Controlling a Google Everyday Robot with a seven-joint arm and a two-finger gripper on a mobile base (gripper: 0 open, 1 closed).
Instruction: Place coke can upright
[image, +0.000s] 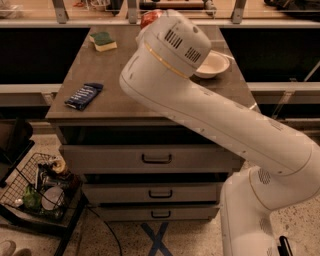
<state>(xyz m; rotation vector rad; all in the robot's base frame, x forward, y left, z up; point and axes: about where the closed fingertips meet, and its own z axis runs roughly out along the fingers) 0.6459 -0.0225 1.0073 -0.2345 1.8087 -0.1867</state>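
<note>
Camera view: arm (215, 117) rises from lower right and bends over the table (100, 85), wrist housing (175, 42) at far centre. Gripper hidden behind the housing, its grip cannot be told. Coke can (150, 18): red sliver just beside the housing's upper left, at the far table edge.

A kitchen-like room — drawered counter (125, 75), sponge (103, 41), bowl (214, 65), snack packet (83, 96).

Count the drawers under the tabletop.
3, stacked in one column: top drawer, middle drawer below it, bottom drawer nearest the floor. The hand is out of sight behind the arm's joint, above the tabletop's far side.
</note>
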